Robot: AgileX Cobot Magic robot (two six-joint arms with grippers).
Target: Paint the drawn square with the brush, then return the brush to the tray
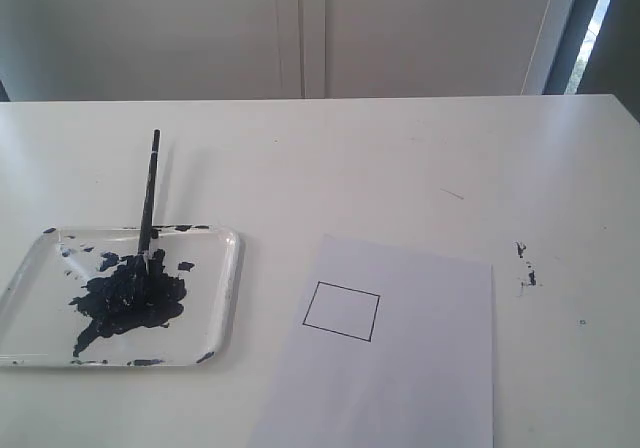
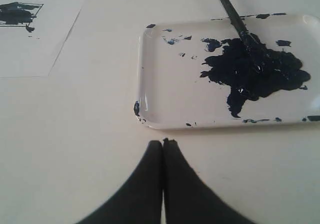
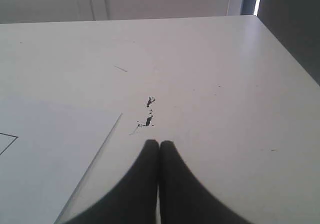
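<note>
I think the job is at its very start. The drawn square (image 1: 341, 311) is white inside, with thin black lines, on a flat white paper sheet (image 1: 420, 398) near the tray (image 1: 228, 278). The brush (image 1: 148, 203) is in the tray. Its tip is stuck in a thick, lumpy blob of dark blue paint (image 1: 120, 308) and its long thin black handle leans over the far rim. The tray is white shiny plastic with round corners.

The left tool (image 2: 163, 143) is pinched tight and holds nothing, just beside the tray. The right tool (image 3: 159, 144) is pinched tight too and empty, near some small paint specks (image 3: 149, 111) on the smooth white surface (image 1: 400, 158).

I think the next move is to spread one tool and grab the thin handle, which could slip. The left wrist view also shows a sheet with a dark smeared square (image 2: 17, 13); I cannot tell if it is the same one
</note>
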